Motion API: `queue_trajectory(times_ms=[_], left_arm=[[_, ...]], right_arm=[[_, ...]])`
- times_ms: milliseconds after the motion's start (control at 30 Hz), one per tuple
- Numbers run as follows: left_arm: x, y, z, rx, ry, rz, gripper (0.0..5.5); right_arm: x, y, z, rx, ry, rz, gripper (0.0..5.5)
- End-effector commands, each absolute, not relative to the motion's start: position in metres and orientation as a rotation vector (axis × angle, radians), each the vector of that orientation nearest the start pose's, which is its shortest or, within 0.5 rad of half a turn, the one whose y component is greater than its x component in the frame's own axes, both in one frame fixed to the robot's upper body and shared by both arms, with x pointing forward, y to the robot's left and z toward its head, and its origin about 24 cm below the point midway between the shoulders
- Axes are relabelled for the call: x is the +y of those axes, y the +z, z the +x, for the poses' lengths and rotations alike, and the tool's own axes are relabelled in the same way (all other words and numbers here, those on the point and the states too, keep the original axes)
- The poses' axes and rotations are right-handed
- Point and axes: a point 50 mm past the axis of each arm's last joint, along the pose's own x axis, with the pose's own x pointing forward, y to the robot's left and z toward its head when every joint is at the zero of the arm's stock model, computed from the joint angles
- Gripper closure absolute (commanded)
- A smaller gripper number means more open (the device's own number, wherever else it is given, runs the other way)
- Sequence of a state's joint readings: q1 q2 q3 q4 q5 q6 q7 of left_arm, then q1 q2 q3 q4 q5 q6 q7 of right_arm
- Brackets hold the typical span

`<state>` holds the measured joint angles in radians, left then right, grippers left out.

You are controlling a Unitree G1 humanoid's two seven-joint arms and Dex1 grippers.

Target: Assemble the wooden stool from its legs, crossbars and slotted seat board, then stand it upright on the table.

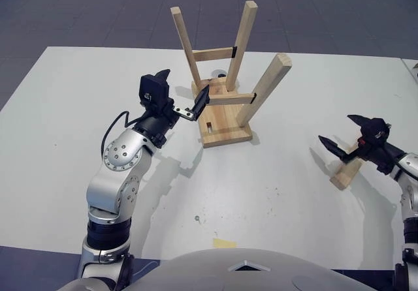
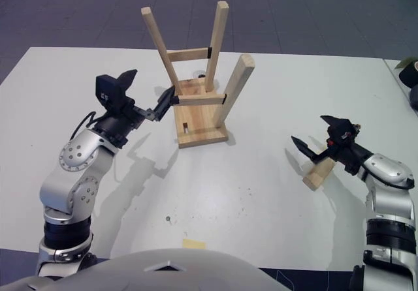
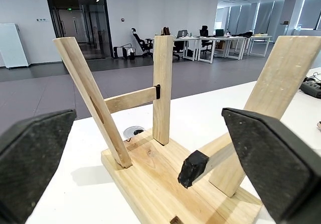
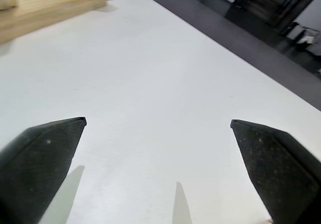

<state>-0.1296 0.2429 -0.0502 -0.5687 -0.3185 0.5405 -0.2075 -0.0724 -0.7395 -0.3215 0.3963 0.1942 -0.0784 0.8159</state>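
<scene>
The stool stands upside down, its slotted seat board [image 1: 225, 129] flat on the table with three legs [image 1: 243, 36] pointing up. One crossbar joins two of them; another juts from the third, its other end free. My left gripper [image 1: 194, 106] is open at the board's left edge, one fingertip close to the lower crossbar [image 3: 200, 163]; the left wrist view looks between its pads [image 3: 271, 153] at the legs. A loose fourth leg [image 1: 346, 172] lies on the table at the right. My right gripper [image 1: 345, 134] hovers open just over that leg's far end, with bare tabletop between its fingers [image 4: 40, 153].
The white table [image 1: 274, 193] has free room in front of the stool and between the arms. A scrap of yellow tape [image 1: 224, 243] and a small dark speck [image 1: 196, 218] lie near the front edge. A round cable hole [image 3: 133, 131] sits behind the seat board.
</scene>
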Motion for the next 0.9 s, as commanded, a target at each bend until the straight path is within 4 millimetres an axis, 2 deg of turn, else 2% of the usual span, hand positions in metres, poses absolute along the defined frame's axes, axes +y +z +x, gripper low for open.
queue_trajectory(times_ms=[33, 100, 167, 233, 367, 433, 567, 767, 900], left_arm=[[0.128, 0.148, 0.243, -0.126, -0.451, -0.009, 0.10], [0.128, 0.147, 0.242, -0.123, -0.449, -0.010, 0.10], [0.128, 0.147, 0.242, -0.123, -0.443, -0.011, 0.10], [0.127, 0.147, 0.242, -0.124, -0.443, -0.016, 0.10], [0.125, 0.145, 0.239, -0.113, -0.453, -0.017, 0.10], [0.125, 0.144, 0.238, -0.109, -0.453, -0.019, 0.10], [0.127, 0.144, 0.237, -0.102, -0.449, -0.016, 0.10], [0.126, 0.144, 0.237, -0.098, -0.466, -0.007, 0.10], [0.126, 0.144, 0.239, -0.097, -0.476, -0.002, 0.10]], right_arm=[[-0.379, 0.092, 0.243, 0.213, 0.090, -0.331, 0.13], [-0.381, 0.089, 0.240, 0.219, 0.054, -0.255, 0.13], [-0.375, 0.082, 0.232, 0.232, 0.085, -0.237, 0.13], [-0.377, 0.078, 0.225, 0.221, 0.046, -0.228, 0.13], [-0.406, 0.072, 0.202, 0.227, -0.217, -0.244, 0.13], [-0.414, 0.062, 0.185, 0.277, -0.256, -0.239, 0.13], [-0.401, 0.040, 0.157, 0.380, -0.140, -0.262, 0.13], [-0.383, 0.016, 0.123, 0.481, -0.069, -0.239, 0.13], [-0.353, 0.010, 0.131, 0.465, 0.076, -0.178, 0.13]])
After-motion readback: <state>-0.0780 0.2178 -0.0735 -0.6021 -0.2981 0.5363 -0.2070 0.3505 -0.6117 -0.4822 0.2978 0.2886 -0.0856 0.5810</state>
